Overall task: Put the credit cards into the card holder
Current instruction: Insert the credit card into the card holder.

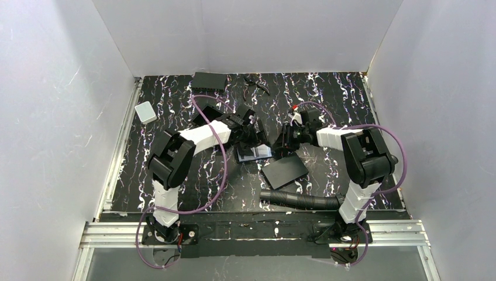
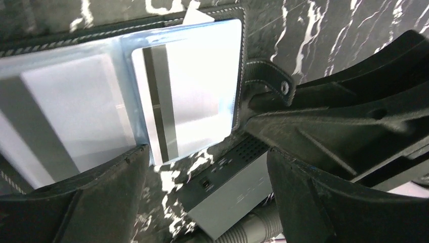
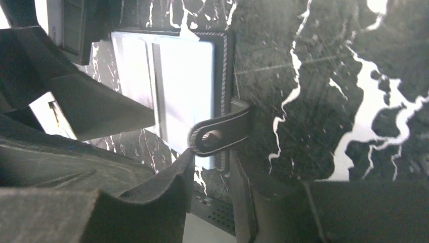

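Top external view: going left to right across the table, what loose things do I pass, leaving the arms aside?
small pale box → black box at the far edge → card holder with credit cards → black flat box → hose. The hose reaches further right than the flat box, so it comes last.

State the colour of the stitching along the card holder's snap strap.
White, on a black snap strap; the right wrist view shows it best.
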`<state>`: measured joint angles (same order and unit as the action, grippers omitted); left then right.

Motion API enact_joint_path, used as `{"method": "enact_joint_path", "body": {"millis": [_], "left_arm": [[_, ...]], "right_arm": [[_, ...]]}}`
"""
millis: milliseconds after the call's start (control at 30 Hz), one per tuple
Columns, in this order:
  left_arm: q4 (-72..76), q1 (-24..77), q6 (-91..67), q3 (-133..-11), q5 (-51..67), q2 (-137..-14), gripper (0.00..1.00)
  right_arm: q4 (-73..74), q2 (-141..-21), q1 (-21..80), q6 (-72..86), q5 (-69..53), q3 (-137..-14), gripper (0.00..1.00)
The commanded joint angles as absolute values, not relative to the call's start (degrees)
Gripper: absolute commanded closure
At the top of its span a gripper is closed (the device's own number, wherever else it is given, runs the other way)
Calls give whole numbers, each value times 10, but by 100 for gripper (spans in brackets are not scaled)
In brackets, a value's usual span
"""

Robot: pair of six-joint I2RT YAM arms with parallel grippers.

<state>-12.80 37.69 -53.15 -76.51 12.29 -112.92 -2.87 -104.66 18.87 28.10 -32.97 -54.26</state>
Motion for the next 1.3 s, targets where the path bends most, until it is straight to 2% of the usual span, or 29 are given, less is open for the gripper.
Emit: {"method": "enact_joint_path", "body": {"millis": [0,33,133,267,333,567,867,1267], "left_arm": [[-237,375,-468,-783,90,-1046,33],[-251,375,-460,-786,75,-1046,41],[-271,376,-439,-797,53,-1056,53],[-240,376,-439,-795,92,-1063,54],[-249,376,-437,-793,69,-1059,61],[-274,373,-405,-811,37,-1095,74],[-244,372,-396,-806,39,-1134,83],[-248,372,-408,-808,38,-1171,88]], "right_arm": [[19,-1019,173,246,-341,-566,59],[18,-1020,170,246,-344,-567,59],[-14,-1033,161,262,-368,-567,61],[-43,-1032,162,274,-388,-560,62],[-46,-1020,163,274,-388,-554,62],[-83,-1018,188,306,-404,-545,61],[-104,-1036,192,324,-406,-549,67],[-91,-1075,194,311,-409,-557,66]]}}
